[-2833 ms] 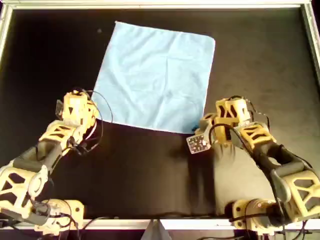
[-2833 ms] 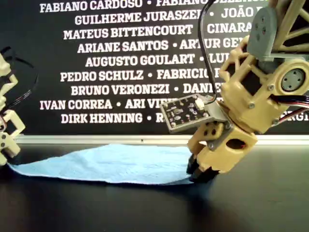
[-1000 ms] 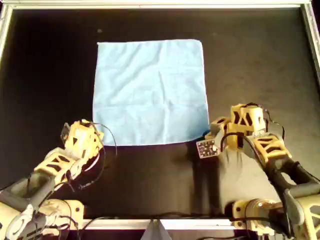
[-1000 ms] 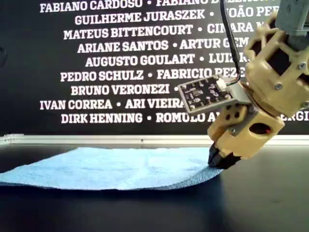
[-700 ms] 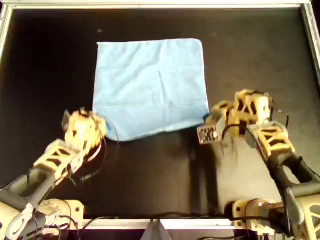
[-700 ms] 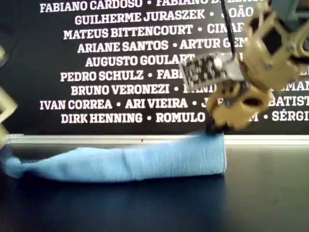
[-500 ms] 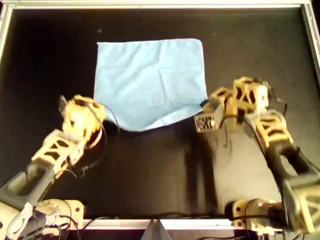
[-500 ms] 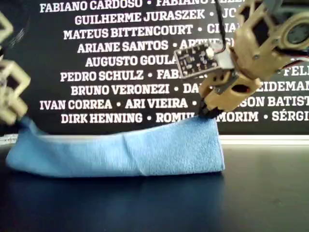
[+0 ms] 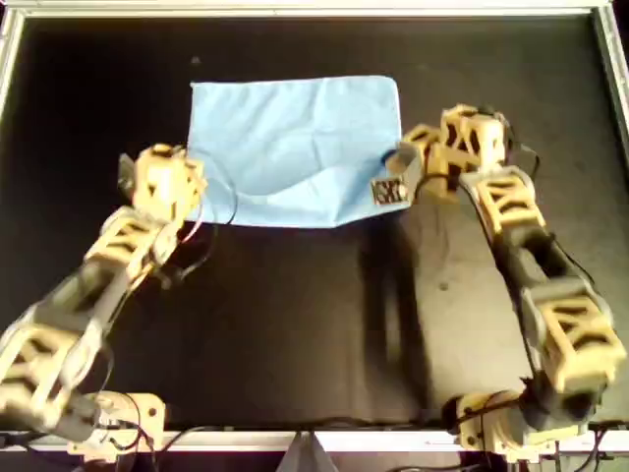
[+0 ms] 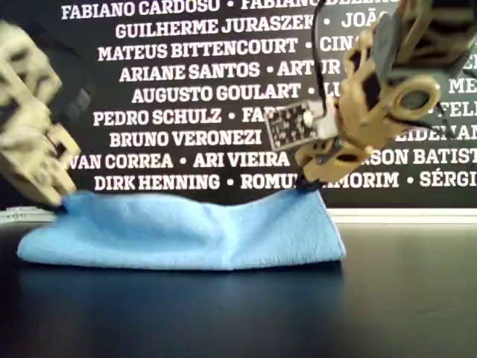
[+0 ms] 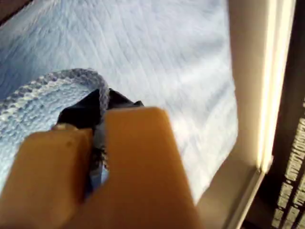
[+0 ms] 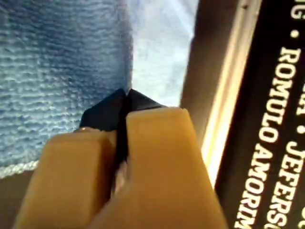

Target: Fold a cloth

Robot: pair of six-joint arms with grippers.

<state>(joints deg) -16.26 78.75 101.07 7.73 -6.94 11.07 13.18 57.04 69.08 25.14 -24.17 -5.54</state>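
Note:
The light sky-blue cloth (image 9: 295, 138) lies on the black table with its near edge lifted and carried over toward the far edge. In the exterior view the cloth (image 10: 186, 231) forms a low doubled hump. My first gripper (image 9: 189, 200) is shut on the near corner at the overhead view's left. It is blurred in the exterior view (image 10: 63, 195), and its wrist view shows it (image 11: 100, 114) pinching the hem of the cloth (image 11: 157, 57). My second gripper (image 9: 395, 165) is shut on the other near corner; it also shows in the exterior view (image 10: 305, 183) and, against the cloth (image 12: 47, 57), in its wrist view (image 12: 125, 102).
A metal frame rail (image 9: 314, 8) borders the black table at the far side. A dark wall printed with white names (image 10: 186, 74) stands behind it. A grey patch (image 9: 472, 324) lies on the table under the second arm.
Both grippers rose with the cloth's near corners and moved toward the far edge. The near half of the cloth now folds over the far half.

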